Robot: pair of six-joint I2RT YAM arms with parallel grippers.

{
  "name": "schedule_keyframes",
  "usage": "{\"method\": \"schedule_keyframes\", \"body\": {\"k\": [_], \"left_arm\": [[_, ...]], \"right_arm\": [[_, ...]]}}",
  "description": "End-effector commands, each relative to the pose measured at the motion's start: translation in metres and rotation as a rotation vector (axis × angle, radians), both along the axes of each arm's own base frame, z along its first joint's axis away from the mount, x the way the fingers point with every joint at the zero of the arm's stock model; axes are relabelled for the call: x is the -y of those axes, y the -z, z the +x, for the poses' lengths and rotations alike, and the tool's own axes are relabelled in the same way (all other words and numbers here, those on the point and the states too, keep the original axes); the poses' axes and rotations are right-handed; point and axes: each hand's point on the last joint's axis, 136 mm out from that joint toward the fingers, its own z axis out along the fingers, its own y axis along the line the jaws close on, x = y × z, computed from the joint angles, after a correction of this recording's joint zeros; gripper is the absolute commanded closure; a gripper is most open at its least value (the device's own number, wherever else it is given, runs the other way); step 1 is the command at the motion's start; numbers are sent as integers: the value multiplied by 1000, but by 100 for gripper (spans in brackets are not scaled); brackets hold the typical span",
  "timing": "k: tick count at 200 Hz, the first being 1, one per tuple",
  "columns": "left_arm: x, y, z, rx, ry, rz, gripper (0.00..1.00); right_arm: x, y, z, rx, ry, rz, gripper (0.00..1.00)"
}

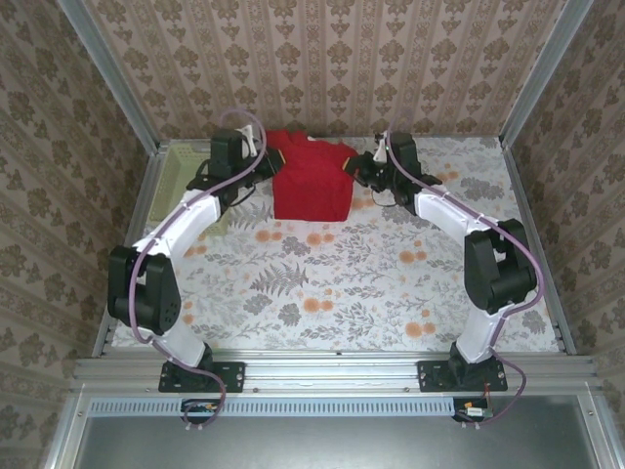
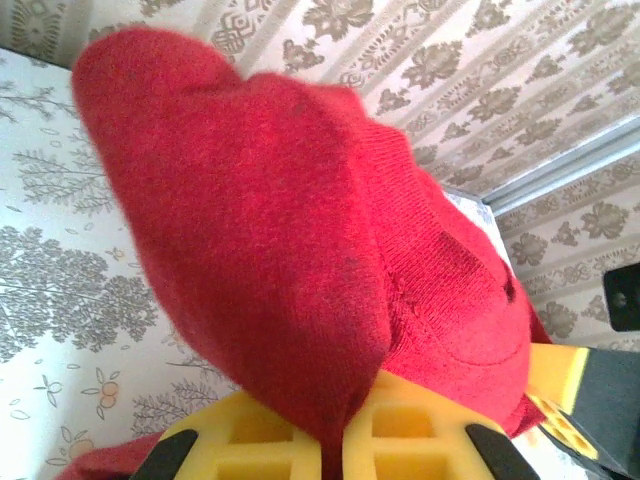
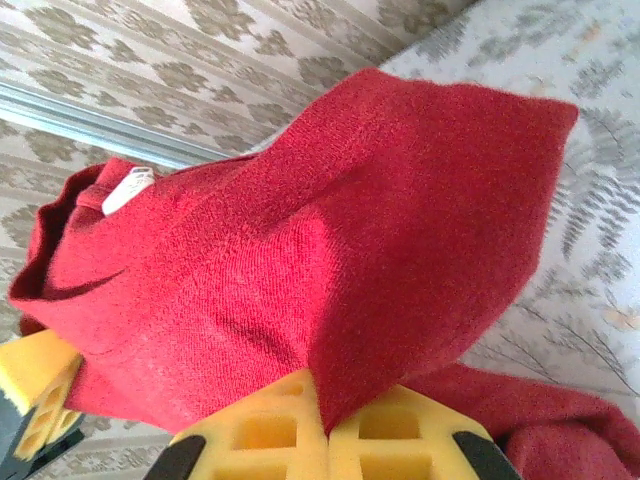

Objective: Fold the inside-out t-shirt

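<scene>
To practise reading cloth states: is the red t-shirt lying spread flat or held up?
Held up, not flat: the t-shirt peaks into folds where the left tool and the right tool each pinch its cloth.

No writing, brand, number or sign can be read anywhere. The one label is a small white sewn-in tag (image 3: 128, 190) at the neck of the soft red short-sleeved cloth t-shirt (image 3: 330, 250), seen in the right wrist view. Its face is too blurred to make out any letters.
</scene>
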Motion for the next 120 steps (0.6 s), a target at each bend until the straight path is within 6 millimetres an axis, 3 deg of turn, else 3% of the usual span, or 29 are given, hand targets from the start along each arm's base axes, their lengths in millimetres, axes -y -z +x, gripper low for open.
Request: {"method": "schedule_keyframes", "body": {"k": [1, 28, 53, 87, 108, 120], "left_arm": [[19, 23, -48, 17, 102, 20, 100], [31, 76, -124, -46, 142, 20, 100], [32, 110, -173, -100, 157, 72, 100], [14, 139, -204, -166, 99, 81, 100], [3, 147, -212, -160, 67, 117, 100], [2, 140, -210, -134, 71, 133, 100]], "right_arm": [[0, 23, -26, 12, -50, -24, 100], [2, 63, -78, -62, -93, -8, 100], [2, 89, -125, -110, -114, -54, 100], [0, 113, -172, -156, -136, -130, 100], [4, 118, -182, -151, -128, -156, 100], [4, 115, -181, -137, -131, -165, 100]]}}
